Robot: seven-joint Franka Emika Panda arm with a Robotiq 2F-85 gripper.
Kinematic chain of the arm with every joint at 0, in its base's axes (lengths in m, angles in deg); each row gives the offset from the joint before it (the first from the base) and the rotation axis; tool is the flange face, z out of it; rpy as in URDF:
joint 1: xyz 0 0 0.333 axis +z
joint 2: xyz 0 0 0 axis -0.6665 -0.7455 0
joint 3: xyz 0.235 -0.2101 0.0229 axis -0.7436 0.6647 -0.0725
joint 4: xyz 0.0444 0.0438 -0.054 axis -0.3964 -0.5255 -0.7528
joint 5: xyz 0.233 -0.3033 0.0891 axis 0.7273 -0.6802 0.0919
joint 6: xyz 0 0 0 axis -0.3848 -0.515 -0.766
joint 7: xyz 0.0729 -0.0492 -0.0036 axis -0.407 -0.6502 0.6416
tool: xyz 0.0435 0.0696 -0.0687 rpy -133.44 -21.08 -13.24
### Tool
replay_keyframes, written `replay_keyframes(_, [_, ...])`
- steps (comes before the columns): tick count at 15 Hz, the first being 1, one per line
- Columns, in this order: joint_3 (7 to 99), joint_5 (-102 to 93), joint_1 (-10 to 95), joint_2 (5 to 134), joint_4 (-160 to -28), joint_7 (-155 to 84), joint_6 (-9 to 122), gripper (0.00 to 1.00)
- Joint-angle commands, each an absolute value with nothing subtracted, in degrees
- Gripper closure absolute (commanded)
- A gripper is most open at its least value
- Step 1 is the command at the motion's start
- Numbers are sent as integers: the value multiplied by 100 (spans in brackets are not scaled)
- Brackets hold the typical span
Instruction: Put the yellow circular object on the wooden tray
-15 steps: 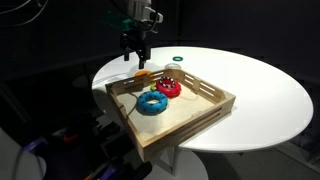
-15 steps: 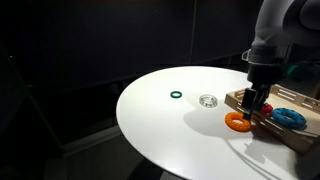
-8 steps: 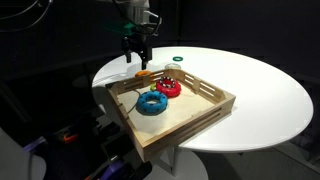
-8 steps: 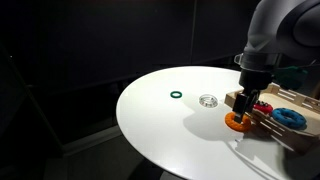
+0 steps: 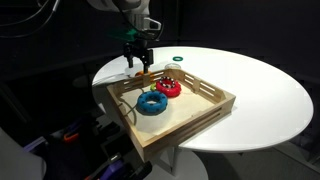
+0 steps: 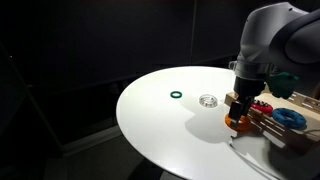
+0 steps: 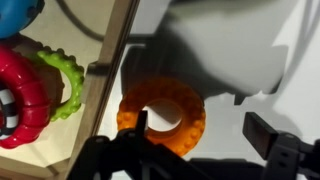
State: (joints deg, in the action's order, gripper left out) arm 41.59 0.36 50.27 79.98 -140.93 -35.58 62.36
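Note:
The yellow circular object [image 7: 165,100] is an orange-yellow ring lying on the white table just outside the wooden tray's [image 7: 108,70] wall. It also shows in both exterior views [image 5: 144,73] [image 6: 237,122]. My gripper [image 7: 203,128] is open and low over the ring. One finger sits in the ring's hole and the other stands outside its rim. In both exterior views the gripper [image 5: 137,63] [image 6: 239,110] points straight down at the ring. The wooden tray [image 5: 205,113] [image 6: 290,133] holds a blue ring [image 5: 152,102] and a red ring [image 5: 168,87].
A green spiky ring [image 7: 66,85] lies in the tray beside the red ring [image 7: 18,95]. A small green ring [image 6: 176,96] and a silver disc [image 6: 208,100] lie on the round white table [image 6: 170,125]. The tray overhangs the table's edge.
My gripper has come down from above the ring to table level around it. The ring and tray have not moved.

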Motion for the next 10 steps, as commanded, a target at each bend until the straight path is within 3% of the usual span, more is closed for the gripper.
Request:
replay_keyframes(1, [4165, -129, 5057, 7798, -13871, -3773, 6224, 33])
replay_keyframes(7, [4230, -230, 5050, 7633, -13700, -3900, 6138, 84])
replay_keyframes(9, [4249, -215, 5031, 7650, -13640, -3918, 6070, 97])
replay_keyframes(10, [4257, -191, 5018, 7684, -13604, -3915, 6024, 96])
